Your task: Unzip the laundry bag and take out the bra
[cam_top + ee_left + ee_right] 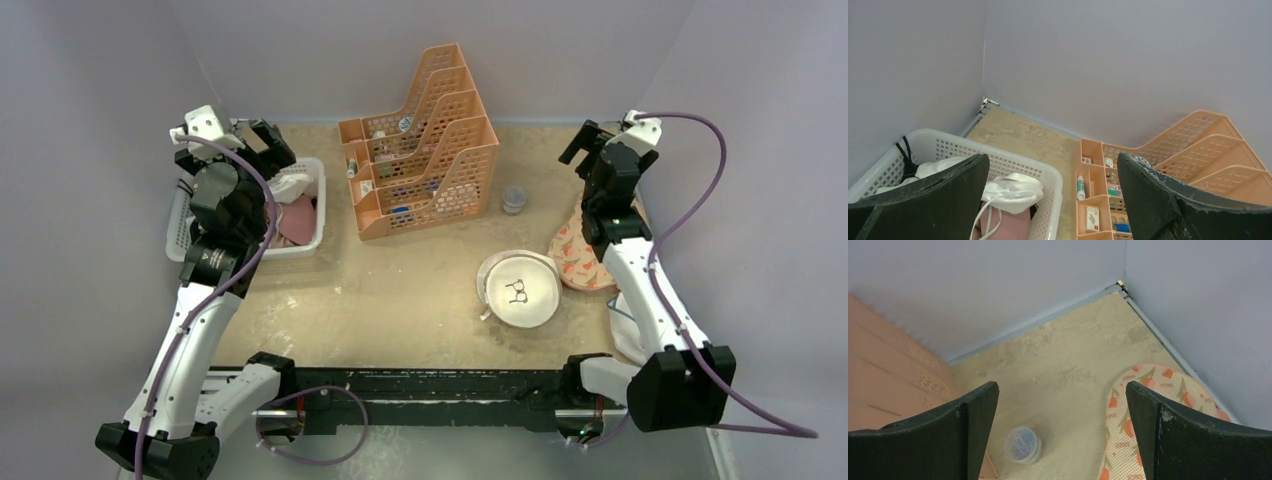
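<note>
The laundry bag, round and white with a black print, lies flat at the front of the table, right of the middle, clear of my right arm. It does not show in the right wrist view. I cannot see its zip. The bra is not in view. My right gripper is open and empty, held high above the table behind the bag and to its right. My left gripper is open and empty, raised over the white basket at the far left.
A white basket holds white clothes and a pink cloth. An orange tiered organiser stands at the back middle. A small clear tub of clips sits beside it. A peach thing with a red-orange floral print lies right of the bag.
</note>
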Tool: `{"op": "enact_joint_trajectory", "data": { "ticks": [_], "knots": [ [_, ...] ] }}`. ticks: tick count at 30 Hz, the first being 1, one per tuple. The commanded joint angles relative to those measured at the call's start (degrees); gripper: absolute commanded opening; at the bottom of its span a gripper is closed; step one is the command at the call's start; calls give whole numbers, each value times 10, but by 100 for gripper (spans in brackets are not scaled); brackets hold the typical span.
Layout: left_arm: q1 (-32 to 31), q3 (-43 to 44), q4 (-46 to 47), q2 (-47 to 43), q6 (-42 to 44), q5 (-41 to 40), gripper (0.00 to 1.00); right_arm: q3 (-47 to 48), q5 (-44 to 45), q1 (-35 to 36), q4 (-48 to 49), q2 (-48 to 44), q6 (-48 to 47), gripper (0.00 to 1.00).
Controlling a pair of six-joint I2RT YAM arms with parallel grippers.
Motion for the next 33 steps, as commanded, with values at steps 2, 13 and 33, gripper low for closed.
{"op": "enact_joint_trajectory", "data": {
  "ticks": [2,13,33],
  "knots": [
    [7,-5,86,-2,-16,-26,99,19,44,5,47,42,27,100],
    [10,-19,136,0,-22,-45,99,188,103,-3,-185,259,141,100],
    [11,-24,152,5,-29,-59,100,514,248,-49,-685,597,415,100]
  ]
}}
